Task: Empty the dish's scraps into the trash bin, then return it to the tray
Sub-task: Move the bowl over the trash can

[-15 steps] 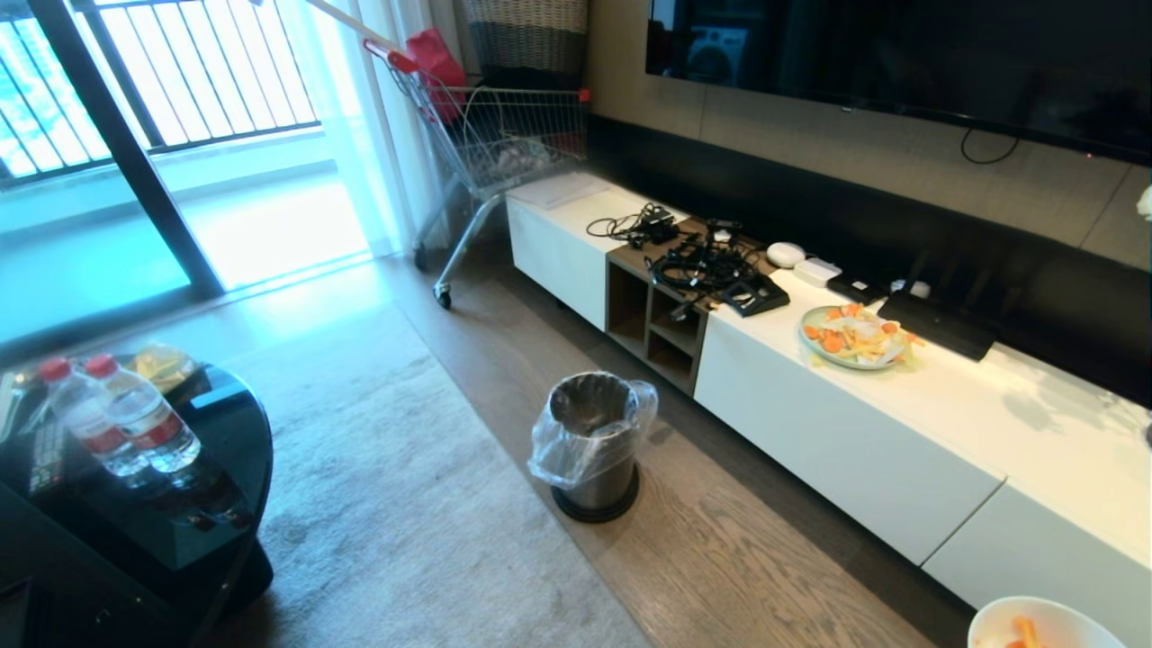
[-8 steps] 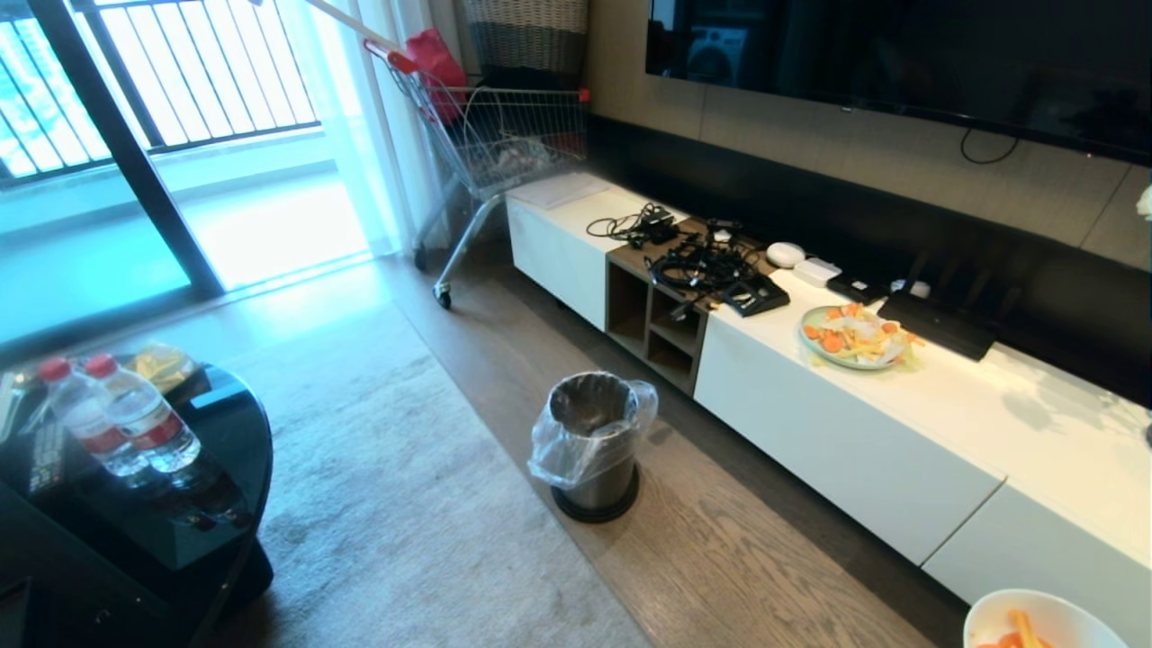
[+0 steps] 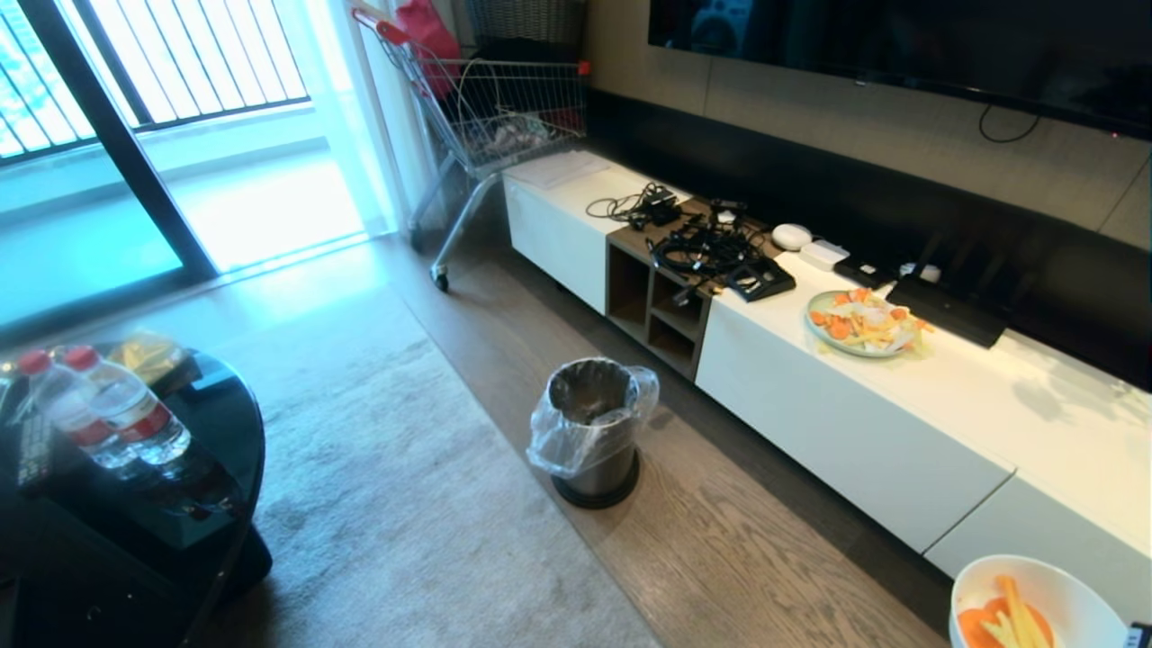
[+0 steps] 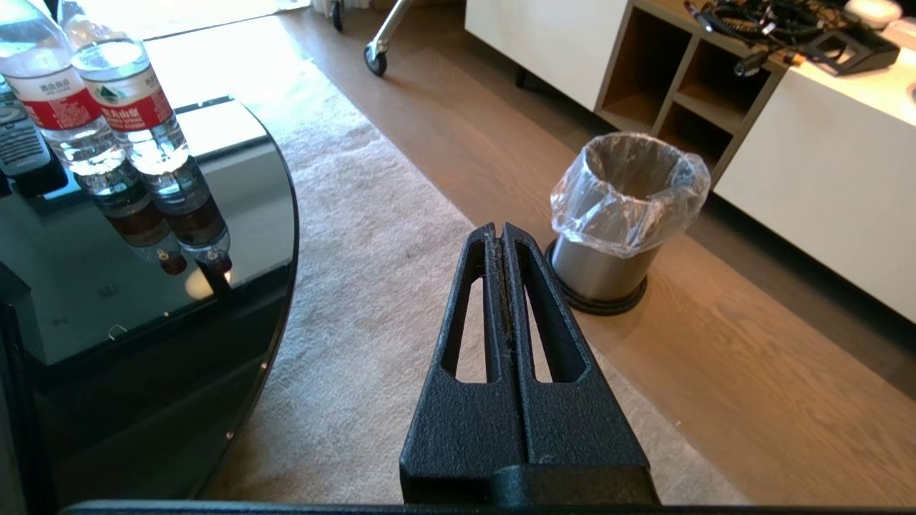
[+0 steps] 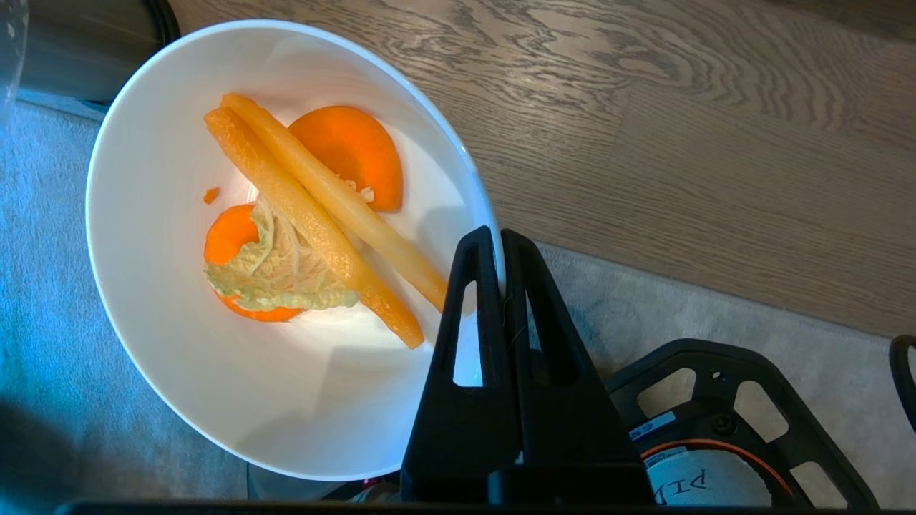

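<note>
The dish (image 5: 215,357), a plain white deep bowl, is held in the air above the floor, with grey rug under one side of it and wood boards under the other; in the head view it shows only partly at the bottom right corner (image 3: 1035,598). The right end effector (image 5: 499,239) pinches the dish's rim, one finger inside the wall and one outside, pressed together on the thin ceramic. Inside lie the scraps (image 5: 308,214): two long pale orange strips crossing the bowl, two orange rounded pieces and a crinkled pale green leaf resting over one of them. The trash bin (image 3: 592,430), grey metal with a black base ring and a crinkled clear liner folded over its rim, stands on the wood floor near the rug's edge, well apart from the dish, in front of the open wooden shelf compartments of a long white counter (image 3: 900,432). On that counter sit a pale green plate (image 3: 859,322) heaped with orange and yellow pieces and a tangle of black cables (image 3: 706,247). The left end effector (image 4: 501,236) hangs idle above the rug, its fingers pressed together with nothing between them, the bin just beyond its tips in the left wrist view. A round glossy black table (image 3: 180,504) carries two water bottles (image 3: 99,409) near its edge.
</note>
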